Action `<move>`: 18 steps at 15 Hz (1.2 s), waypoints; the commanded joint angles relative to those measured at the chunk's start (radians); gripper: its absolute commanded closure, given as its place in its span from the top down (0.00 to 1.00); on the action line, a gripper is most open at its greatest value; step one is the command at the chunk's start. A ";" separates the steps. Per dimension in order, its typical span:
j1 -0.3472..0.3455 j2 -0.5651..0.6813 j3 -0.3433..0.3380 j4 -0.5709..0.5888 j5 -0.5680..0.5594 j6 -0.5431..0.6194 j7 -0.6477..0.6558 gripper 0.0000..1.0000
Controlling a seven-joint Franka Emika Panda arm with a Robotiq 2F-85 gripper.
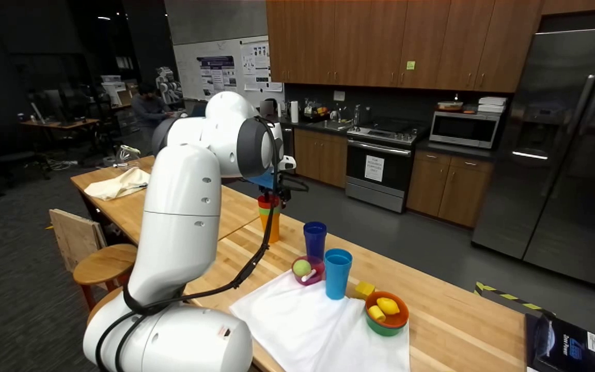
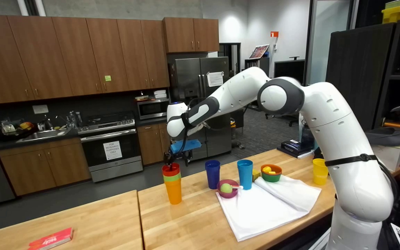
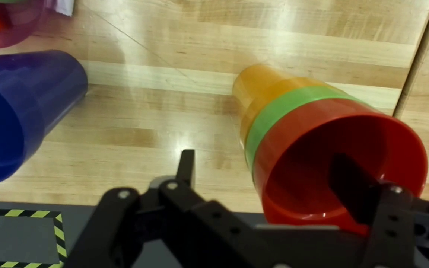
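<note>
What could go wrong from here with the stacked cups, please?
One finger reaches into the red cup, so a sideways move could tip the stack. The stack stands near the edge of the table, so a tipped cup might fall off. The stack is nested, so the open gripper, on closing, might pinch more than the red cup.

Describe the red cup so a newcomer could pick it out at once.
On the wooden table, find the stack of nested cups between the seam and the dark blue cup. One gripper finger sits inside the red cup, the stack's topmost, above the green cup and orange cup.
</note>
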 commanded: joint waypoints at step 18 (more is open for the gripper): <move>0.052 0.004 -0.019 0.016 -0.103 -0.039 -0.006 0.08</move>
